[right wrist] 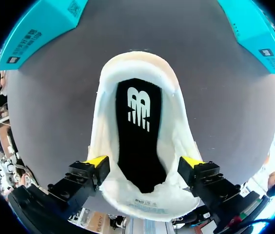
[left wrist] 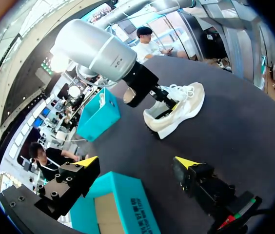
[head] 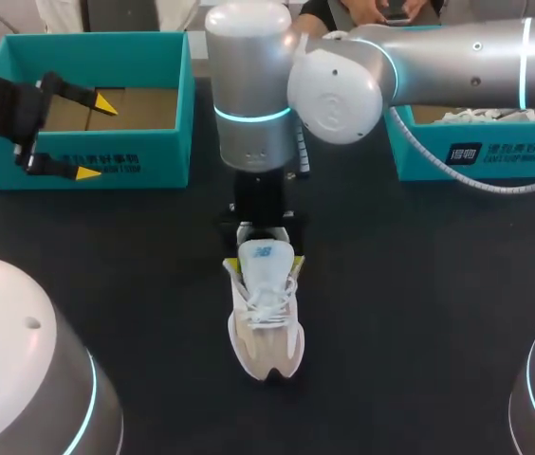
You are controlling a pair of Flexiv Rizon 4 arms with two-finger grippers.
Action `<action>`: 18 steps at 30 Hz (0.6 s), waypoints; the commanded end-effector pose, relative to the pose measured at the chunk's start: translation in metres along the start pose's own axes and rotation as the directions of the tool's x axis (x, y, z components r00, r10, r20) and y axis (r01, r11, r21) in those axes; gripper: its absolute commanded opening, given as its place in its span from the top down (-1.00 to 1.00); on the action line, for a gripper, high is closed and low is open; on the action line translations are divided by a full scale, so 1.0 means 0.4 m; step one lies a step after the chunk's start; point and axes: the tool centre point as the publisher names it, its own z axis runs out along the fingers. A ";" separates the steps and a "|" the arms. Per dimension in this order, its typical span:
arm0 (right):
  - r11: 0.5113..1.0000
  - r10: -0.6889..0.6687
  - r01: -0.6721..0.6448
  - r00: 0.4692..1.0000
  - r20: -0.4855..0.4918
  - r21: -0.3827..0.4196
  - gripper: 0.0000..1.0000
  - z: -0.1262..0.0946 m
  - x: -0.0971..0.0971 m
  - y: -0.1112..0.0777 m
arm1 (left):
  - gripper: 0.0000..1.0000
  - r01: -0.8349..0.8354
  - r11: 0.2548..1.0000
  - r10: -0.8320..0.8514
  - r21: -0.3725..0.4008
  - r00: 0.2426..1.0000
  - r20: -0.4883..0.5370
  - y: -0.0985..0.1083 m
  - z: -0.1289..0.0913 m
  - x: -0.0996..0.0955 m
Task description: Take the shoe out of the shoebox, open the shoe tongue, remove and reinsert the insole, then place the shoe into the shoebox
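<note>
A white and beige shoe (head: 266, 318) lies in the middle of the black table, toe toward the near edge. My right arm comes in from the right and holds its gripper (head: 265, 263) straight above the shoe's opening. In the right wrist view the right gripper (right wrist: 145, 161) is open, one yellow-tipped finger (right wrist: 94, 165) on each side of the shoe (right wrist: 109, 122). The black insole (right wrist: 138, 131) lies inside, and the tongue (right wrist: 145, 197) is folded back. My left gripper (head: 97, 137) hangs open over the teal shoebox (head: 106, 156) at the back left, holding nothing. The left wrist view shows the shoe (left wrist: 179, 112) farther ahead.
A second teal box (head: 476, 152) stands at the back right, partly behind my right arm. In the left wrist view the left gripper (left wrist: 137, 162) hovers over the shoebox (left wrist: 127, 200). Bare black table surrounds the shoe.
</note>
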 end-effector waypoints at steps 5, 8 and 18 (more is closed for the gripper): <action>1.000 -0.001 0.001 1.000 0.008 -0.011 -1.00 0.002 0.004 0.002 | -1.00 0.000 1.000 0.000 -0.003 1.000 -0.002 -0.002 -0.001 0.001; 0.999 0.011 -0.010 1.000 0.023 -0.031 -1.00 -0.017 0.000 -0.002 | -1.00 0.000 1.000 0.000 -0.003 1.000 -0.002 -0.002 -0.001 0.001; 0.992 0.042 -0.033 0.997 0.068 -0.124 -1.00 -0.102 -0.009 -0.016 | -1.00 0.000 1.000 0.000 -0.003 1.000 -0.002 -0.002 -0.001 0.001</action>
